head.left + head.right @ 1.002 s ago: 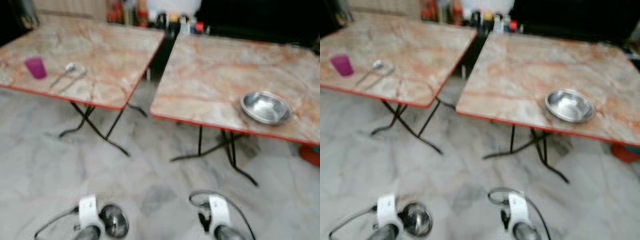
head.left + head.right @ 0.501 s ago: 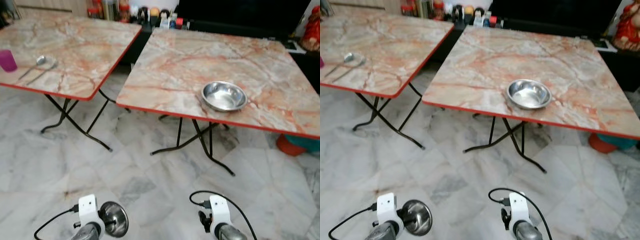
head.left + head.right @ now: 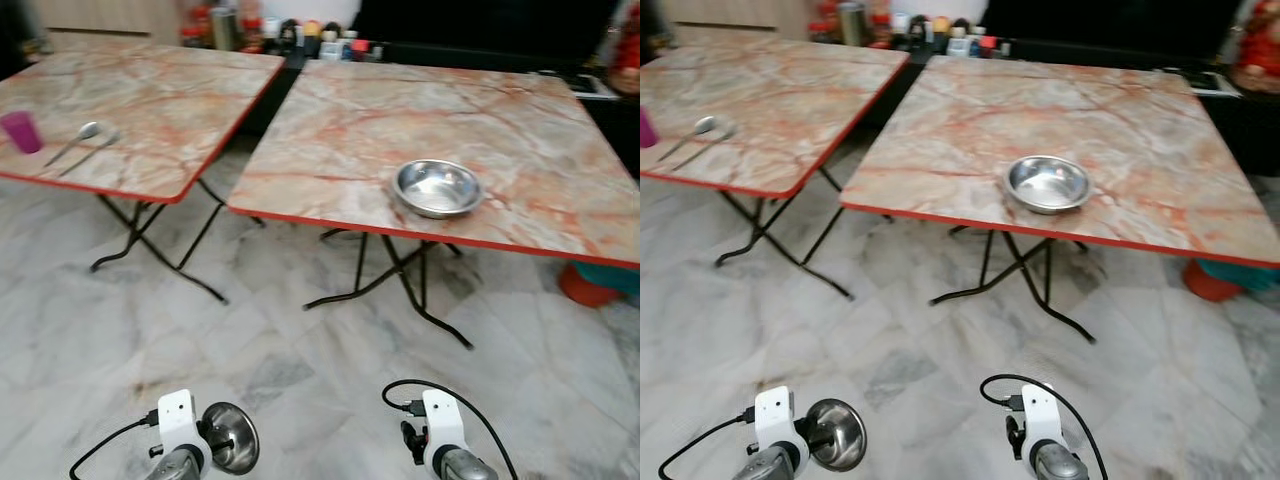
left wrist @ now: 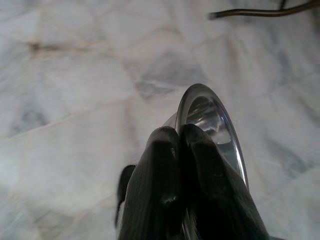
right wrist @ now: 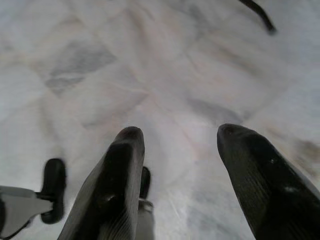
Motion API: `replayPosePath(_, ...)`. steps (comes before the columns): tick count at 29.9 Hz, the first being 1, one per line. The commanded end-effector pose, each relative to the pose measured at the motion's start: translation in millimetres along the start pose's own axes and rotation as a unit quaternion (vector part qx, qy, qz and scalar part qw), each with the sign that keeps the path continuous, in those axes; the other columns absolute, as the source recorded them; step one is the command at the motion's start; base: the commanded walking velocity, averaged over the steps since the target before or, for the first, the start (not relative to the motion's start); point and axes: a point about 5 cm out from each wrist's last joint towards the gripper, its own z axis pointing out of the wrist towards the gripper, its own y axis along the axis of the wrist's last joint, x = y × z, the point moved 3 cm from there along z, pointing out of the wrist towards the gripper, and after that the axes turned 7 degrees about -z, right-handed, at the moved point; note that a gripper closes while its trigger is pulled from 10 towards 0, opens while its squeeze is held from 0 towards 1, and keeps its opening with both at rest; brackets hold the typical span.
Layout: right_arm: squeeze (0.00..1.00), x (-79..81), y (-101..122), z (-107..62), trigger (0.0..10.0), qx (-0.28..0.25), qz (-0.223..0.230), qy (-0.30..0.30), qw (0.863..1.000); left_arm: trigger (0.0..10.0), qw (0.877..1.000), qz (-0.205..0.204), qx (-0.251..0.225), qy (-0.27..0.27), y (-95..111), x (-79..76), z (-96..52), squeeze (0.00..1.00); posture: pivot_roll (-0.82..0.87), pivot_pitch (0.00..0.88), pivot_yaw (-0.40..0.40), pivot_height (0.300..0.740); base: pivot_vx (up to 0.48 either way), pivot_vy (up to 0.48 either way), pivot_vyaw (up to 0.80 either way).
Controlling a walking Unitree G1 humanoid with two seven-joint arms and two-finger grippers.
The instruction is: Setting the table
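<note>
A grey-veined marble floor [image 3: 300, 350] spread beneath two folding tables with marbled tops, and on the right table [image 3: 440, 130] a steel bowl [image 3: 437, 187] sat near the front edge. On the left table [image 3: 140, 110], just beside that one, lay a pink cup [image 3: 21, 130] and a spoon [image 3: 75, 141]. Low over the floor, short of the right table, the left gripper [image 4: 181, 150] pinched the rim of a second steel bowl [image 4: 212, 125] between closed fingers, while the right gripper [image 5: 180, 150] hung spread apart and held nothing.
</note>
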Motion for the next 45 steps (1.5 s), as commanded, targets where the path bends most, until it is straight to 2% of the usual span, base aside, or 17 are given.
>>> replayPosePath(1, 0.0, 1.2, 4.5, 0.9, 10.0, -0.006, 0.005, 0.0, 1.0, 10.0, 1.0, -0.001, 0.003, 0.006, -1.9, 4.0, -0.9, 0.0, 0.09, 0.075, -0.049, 0.74, 0.262, 0.0, 0.0)
replayPosePath(8, 0.0, 2.8, 3.9, 1.0, 10.0, -0.004, 0.01, 0.002, 1.0, 10.0, 1.0, -0.001, 0.003, 0.006, -1.3, 5.0, -0.9, 0.0, 0.09, 0.075, -0.047, 0.74, 0.266, 0.0, 0.0)
replayPosePath(14, 0.0, 3.1, 3.5, 1.1, 10.0, -0.002, 0.012, 0.003, 1.0, 10.0, 1.0, -0.001, 0.003, 0.006, -1.2, 5.1, -0.8, 0.0, 0.09, 0.075, -0.047, 0.74, 0.266, 0.0, -0.59)
replayPosePath(45, 0.0, 3.8, 4.4, 1.2, 10.0, -0.005, 0.009, 0.003, 1.0, 10.0, 1.0, 0.001, 0.008, -0.001, -3.3, 1.9, -0.8, 0.0, 0.09, 0.075, -0.041, 0.74, 0.262, 0.0, 0.0)
